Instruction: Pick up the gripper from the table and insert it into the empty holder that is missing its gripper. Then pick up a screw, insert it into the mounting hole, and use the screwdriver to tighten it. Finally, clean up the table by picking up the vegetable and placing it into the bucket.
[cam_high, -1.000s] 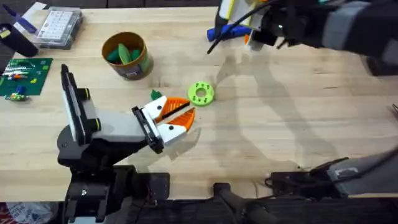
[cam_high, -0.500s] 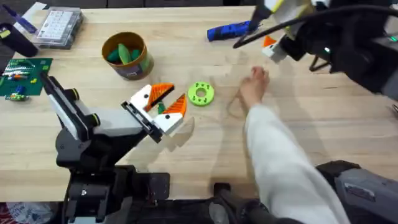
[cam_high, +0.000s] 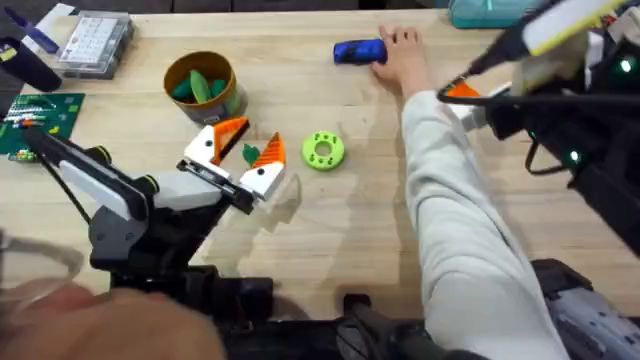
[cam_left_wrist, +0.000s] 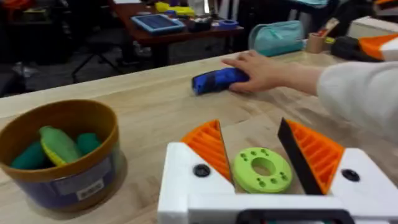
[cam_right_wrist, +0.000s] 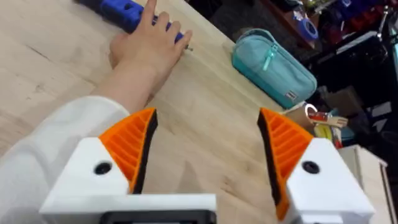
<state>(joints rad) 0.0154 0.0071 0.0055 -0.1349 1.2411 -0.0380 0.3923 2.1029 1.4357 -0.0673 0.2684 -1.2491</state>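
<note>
Screwdriver (cam_high: 358, 51) lying at the table's far edge, well beyond the green ring (cam_high: 322, 151), with a person's hand (cam_high: 402, 58) resting on its end. Bucket (cam_high: 204, 88) standing left of the ring, green vegetables inside. Left gripper (cam_high: 241, 157) just left of the ring, gaping wide and empty; right gripper (cam_right_wrist: 205, 149) above the white sleeve (cam_high: 470, 230), spread wide, gripping nothing.

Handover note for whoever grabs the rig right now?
Left claw: open, empty, low over the table beside the green ring.
Right claw: open, empty, above a person's sleeve.
A person's hand is on the screwdriver at the table's far edge; wait before moving.
Bucket already holds green and yellow pieces.
No screw or holder identifiable; tightening cannot be confirmed.
</note>
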